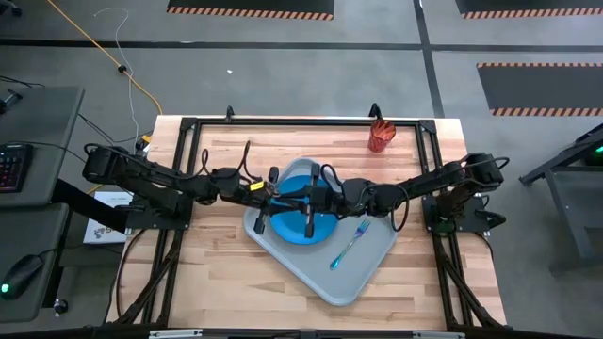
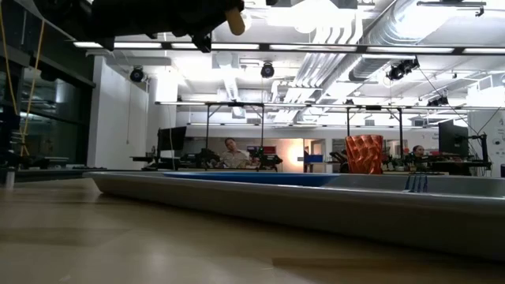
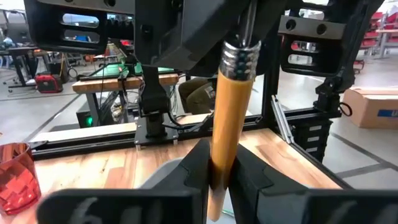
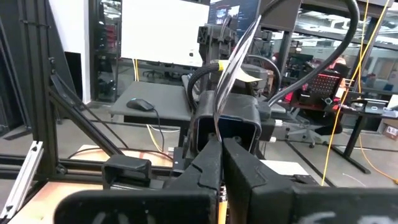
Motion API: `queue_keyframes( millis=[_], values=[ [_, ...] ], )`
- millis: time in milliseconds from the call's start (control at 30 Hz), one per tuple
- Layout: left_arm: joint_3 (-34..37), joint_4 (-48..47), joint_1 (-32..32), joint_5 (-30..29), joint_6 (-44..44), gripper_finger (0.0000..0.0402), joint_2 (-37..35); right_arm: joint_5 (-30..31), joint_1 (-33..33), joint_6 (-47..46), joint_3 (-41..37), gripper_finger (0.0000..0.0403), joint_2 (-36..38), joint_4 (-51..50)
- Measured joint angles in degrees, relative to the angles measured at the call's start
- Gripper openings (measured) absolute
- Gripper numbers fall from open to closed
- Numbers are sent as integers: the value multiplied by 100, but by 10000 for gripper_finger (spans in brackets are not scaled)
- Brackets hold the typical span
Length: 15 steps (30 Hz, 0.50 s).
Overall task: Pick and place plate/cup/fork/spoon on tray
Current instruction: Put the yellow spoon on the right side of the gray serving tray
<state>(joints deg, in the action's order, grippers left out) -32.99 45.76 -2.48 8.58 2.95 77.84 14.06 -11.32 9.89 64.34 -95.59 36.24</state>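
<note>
Looking down, the tray (image 1: pixel 363 268) lies skewed mid-table with bare wood all round; plate (image 1: pixel 300 226) and fork (image 1: pixel 347 247) rest on it, the cup (image 1: pixel 380 137) near the far edge. Both arms meet above the plate. Left wrist view: the left gripper (image 3: pixel 219 177) clamps the spoon (image 3: pixel 231 112) handle. Right wrist view: the right gripper (image 4: pixel 221 163) pinches its metal end.

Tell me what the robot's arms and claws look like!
Two thin black arms made of jointed pieces. The left arm and the right arm both have black cables looping along them. The left arm has a small yellow mark near its wrist. Each ends in a claw with two chunky dark fingers: the left gripper and the right gripper.
</note>
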Motion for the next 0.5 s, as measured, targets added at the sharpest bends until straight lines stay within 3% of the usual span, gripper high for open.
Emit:
queue_keyframes(
  millis=[500],
  values=[
    [0, -82, 2, 1, 183, 22, -11, -49, -2, 43, 0, 8, -4, -18]
  ],
)
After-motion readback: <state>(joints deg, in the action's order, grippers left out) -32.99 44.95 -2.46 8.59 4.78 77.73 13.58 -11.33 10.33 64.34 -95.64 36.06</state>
